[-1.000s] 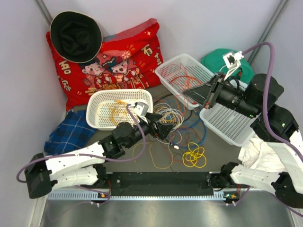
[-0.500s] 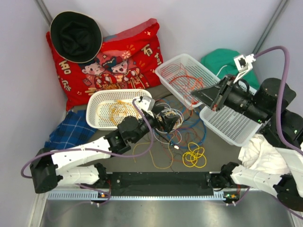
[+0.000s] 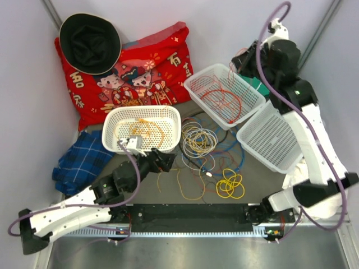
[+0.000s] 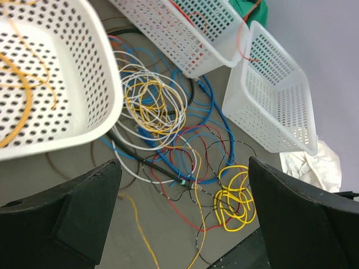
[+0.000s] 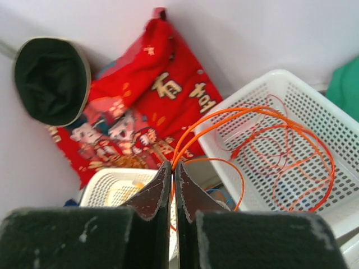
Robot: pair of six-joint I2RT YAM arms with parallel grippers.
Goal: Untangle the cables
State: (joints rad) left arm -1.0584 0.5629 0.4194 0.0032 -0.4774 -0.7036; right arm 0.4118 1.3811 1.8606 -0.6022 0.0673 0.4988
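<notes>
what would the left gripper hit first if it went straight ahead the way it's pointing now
Most likely the white and yellow cable coil lying beside the oval basket; the open left gripper points at it, though depth is unclear.

Pale lilac-grey walls close the scene on three sides: the back wall [image 3: 224, 22] across the top, the left wall [image 3: 28, 112], and the right wall [image 3: 343, 73]. A grey metal strut [image 3: 53, 12] slants down at the upper left and another strut [image 3: 322, 25] at the upper right. The table [image 3: 263, 176] is a dull grey-brown, and a brushed metal strip [image 3: 196, 255] runs along the bottom edge. A red cushion [image 3: 151, 61] leans in the upper left corner. The light is soft and even, without hard shadows.
</notes>
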